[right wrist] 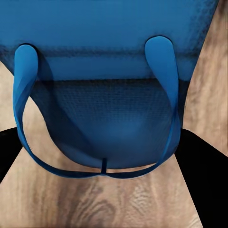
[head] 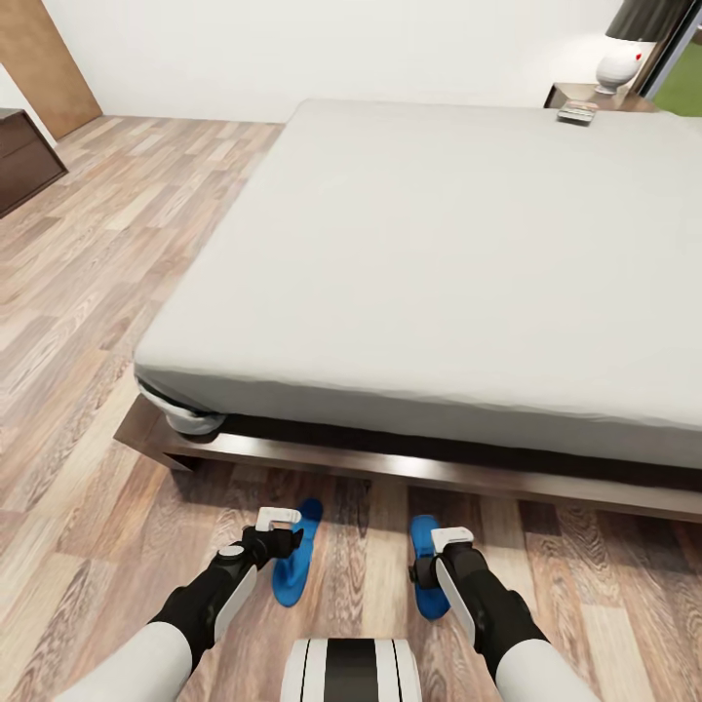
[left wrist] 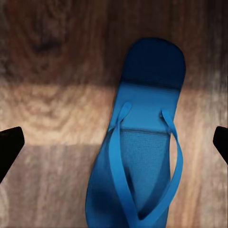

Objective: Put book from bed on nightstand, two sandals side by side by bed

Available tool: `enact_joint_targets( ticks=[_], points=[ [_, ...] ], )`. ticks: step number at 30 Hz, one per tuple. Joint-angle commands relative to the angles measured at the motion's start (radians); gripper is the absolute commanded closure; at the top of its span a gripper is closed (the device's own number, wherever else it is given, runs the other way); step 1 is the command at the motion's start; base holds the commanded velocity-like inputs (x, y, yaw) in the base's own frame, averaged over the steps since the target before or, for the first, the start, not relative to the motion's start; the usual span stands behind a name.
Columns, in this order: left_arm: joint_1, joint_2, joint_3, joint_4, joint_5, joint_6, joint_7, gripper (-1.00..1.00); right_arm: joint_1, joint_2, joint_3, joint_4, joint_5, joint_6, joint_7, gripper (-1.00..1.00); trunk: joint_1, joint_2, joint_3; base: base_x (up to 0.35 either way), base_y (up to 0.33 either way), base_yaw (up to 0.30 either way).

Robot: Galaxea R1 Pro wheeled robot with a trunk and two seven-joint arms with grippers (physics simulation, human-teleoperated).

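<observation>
Head view.
- Bed across centre, foot rail facing the robot.
- Two sandals just short of the rail, toward 6 o'clock: left sandal angled on the floor, right sandal nearly straight, held off the floor.
- Well apart and not parallel, so not yet side by side.
- Left hand above the left sandal, right hand holding the right one.
- Small flat item, probably the book, at the far corner toward 1 o'clock beside the nightstand. Cannot tell whether on mattress or cabinet.

Left wrist view.
- Left sandal bright blue, thin straps, textured footbed, flat on planks.
- Fingertips spread wide, clear of it: released, nothing held.
- Risk: sandal off-centre between the fingers. Closing from here may catch one edge and spin it.

Right wrist view.
- Right sandal very near, strap loop arched above the sole.
- Dark fingers flanking it, holding it tilted off the floor.
- Risks: pinching strap alone, letting the flexible sole droop and swing; a thin sole slipping out on lift; pushing a sandal under the bed rail.
</observation>
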Motion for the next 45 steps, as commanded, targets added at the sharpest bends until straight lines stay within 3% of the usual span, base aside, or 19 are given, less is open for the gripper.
enact_joint_targets(
  ticks=[1,12,40,43,45],
  points=[
    [0.000,0.001,-0.003,-0.001,0.010,0.005,0.000,-1.00,0.000,0.000,0.003,-0.001,-0.003,0.005,-0.006,1.00,0.000,0.000,-0.001,0.045,0.079,0.000],
    [0.000,0.001,-0.003,-0.001,0.010,0.005,0.000,-1.00,0.000,0.000,0.003,-0.001,-0.003,0.005,-0.006,1.00,0.000,0.000,-0.001,0.008,0.038,0.000],
    [0.000,0.001,-0.002,0.001,0.010,0.006,-0.001,-1.00,0.000,-0.001,0.000,-0.001,-0.003,0.005,-0.003,1.00,0.000,0.000,-0.001,0.031,0.208,0.000],
    [0.000,0.001,-0.002,0.001,0.010,0.006,-0.001,-1.00,0.000,-0.001,-0.009,-0.001,-0.004,0.005,-0.003,1.00,0.000,0.000,-0.001,0.001,0.187,0.000],
    [0.000,0.001,-0.002,0.001,0.010,0.006,-0.001,-1.00,0.000,-0.001,-0.044,-0.001,-0.004,0.005,-0.001,1.00,0.000,0.000,-0.001,0.000,0.223,0.000]
  ],
)
